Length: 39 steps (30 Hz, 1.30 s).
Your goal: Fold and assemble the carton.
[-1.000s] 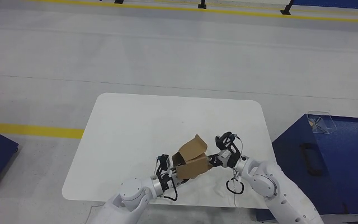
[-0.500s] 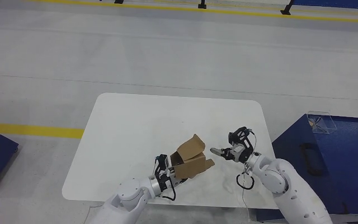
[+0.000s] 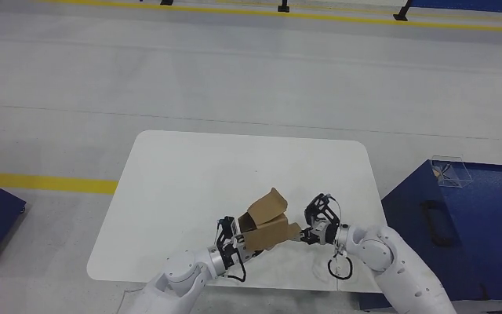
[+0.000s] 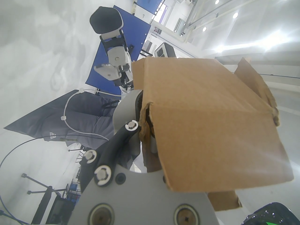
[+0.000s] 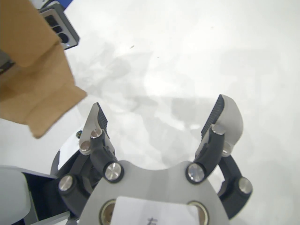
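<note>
The brown carton (image 3: 265, 220) is part-folded and held tilted above the near side of the white table (image 3: 196, 173), one flap standing up and a small flap (image 3: 292, 229) sticking out to the right. My left gripper (image 3: 235, 238) is shut on the carton's near-left wall; in the left wrist view the carton (image 4: 211, 122) covers part of that gripper (image 4: 141, 118). My right gripper (image 3: 306, 230) sits just right of the small flap, open and holding nothing. In the right wrist view its fingertips (image 5: 99, 115) flank bare table beside the carton (image 5: 35, 76).
A blue cabinet (image 3: 439, 228) stands off the table's right edge with a clear box (image 3: 451, 169) on top. The table's near edge lies close below both grippers. The far and left parts of the tabletop are bare.
The right gripper drew back to the right from the carton's small flap, then came in again beside it, lower. The left gripper and carton have barely moved.
</note>
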Available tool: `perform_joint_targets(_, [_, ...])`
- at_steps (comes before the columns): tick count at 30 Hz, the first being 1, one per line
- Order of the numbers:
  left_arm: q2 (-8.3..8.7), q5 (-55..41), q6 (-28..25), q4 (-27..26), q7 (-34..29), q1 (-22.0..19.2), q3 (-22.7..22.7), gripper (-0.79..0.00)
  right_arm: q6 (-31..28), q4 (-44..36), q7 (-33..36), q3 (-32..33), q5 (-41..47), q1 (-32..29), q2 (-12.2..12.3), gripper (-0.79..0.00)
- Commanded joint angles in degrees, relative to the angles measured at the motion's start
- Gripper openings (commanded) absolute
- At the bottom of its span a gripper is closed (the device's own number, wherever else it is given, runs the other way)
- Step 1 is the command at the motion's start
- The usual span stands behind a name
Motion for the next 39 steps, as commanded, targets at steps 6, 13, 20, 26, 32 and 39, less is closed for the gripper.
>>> perform_joint_targets(6, [0.00, -0.01, -0.01, -0.01, -0.01, 0.01, -0.01, -0.785, -7.02, 3.16, 1.38, 2.17, 10.38, 1.35, 0.30, 0.000])
perform_joint_targets(13, [0.00, -0.01, -0.01, -0.01, -0.01, 0.01, -0.01, -0.785, -8.17, 2.07, 0.29, 2.80, 11.73, 1.00, 0.37, 0.000])
perform_joint_targets(20, [-0.02, 0.26, -0.02, -0.68, 0.80, 0.45, 0.15, -0.785, -8.05, 0.64, -0.77, 3.20, 11.38, 0.48, 0.41, 0.000])
perform_joint_targets(26, [-0.02, 0.41, 0.61, -0.96, 0.82, 0.55, 0.22, -0.785, -8.38, -0.11, -1.42, 3.97, 11.74, 0.26, 0.52, 0.000])
perform_joint_targets(32, [-0.19, 0.65, 0.93, -0.31, 0.89, 0.06, 0.85, -0.785, -7.76, -0.97, -0.84, 3.24, 11.81, 0.71, 0.34, 0.000])
perform_joint_targets(39, [-0.33, 0.44, 1.16, -0.08, 0.88, -0.21, 1.15, -0.785, -7.67, -1.08, -0.49, 3.43, 12.57, 1.42, 0.32, 0.000])
